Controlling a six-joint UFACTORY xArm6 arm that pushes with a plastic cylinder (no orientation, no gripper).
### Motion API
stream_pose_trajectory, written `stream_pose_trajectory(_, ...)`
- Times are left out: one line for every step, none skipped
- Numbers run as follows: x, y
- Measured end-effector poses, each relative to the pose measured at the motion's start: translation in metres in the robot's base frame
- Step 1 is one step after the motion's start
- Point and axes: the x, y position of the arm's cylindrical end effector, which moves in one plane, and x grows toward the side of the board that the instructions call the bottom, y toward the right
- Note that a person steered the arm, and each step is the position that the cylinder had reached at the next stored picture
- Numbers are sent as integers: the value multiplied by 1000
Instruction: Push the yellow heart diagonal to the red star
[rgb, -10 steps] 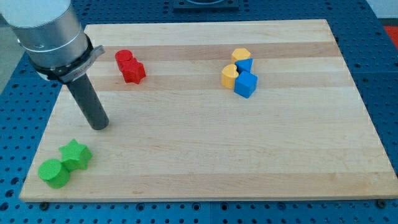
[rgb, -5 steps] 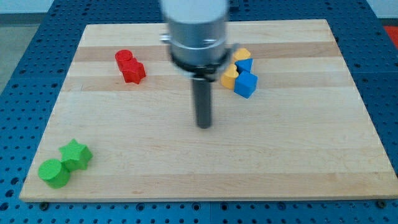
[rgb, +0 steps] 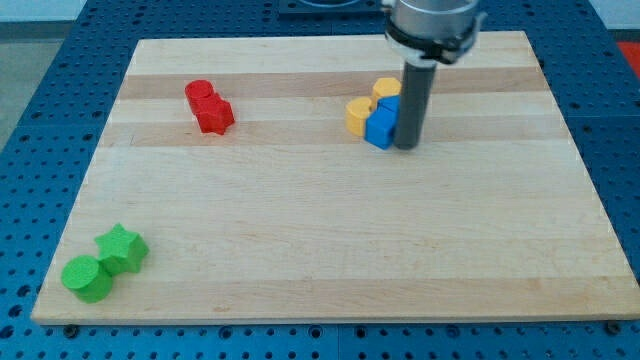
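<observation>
The yellow heart (rgb: 358, 116) lies right of the board's centre near the view's top, touching a blue cube (rgb: 380, 127) on its right. The red star (rgb: 214, 115) sits at the upper left, with a red cylinder (rgb: 199, 94) touching it above. My tip (rgb: 407, 146) stands on the board against the right side of the blue cube, right of the yellow heart. A yellow hexagon (rgb: 387, 89) and another blue block (rgb: 390, 105) sit just above, partly hidden by the rod.
A green star (rgb: 122, 248) and a green cylinder (rgb: 86, 277) sit together at the lower left corner of the wooden board (rgb: 330, 240).
My tip swept from the far left across the board to the right side of the blue cube. The blue cube and yellow heart have shifted slightly left.
</observation>
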Motion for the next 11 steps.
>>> stream_pose_trajectory(-36, -14)
stream_pose_trajectory(-63, -23)
stream_pose_trajectory(-77, -25)
stream_pose_trajectory(-77, -25)
stream_pose_trajectory(-77, -36)
stream_pose_trajectory(-76, -68)
stream_pose_trajectory(-55, -84)
stream_pose_trajectory(-10, -88)
stream_pose_trajectory(34, -88)
stream_pose_trajectory(26, -95)
stream_pose_trajectory(-29, -129)
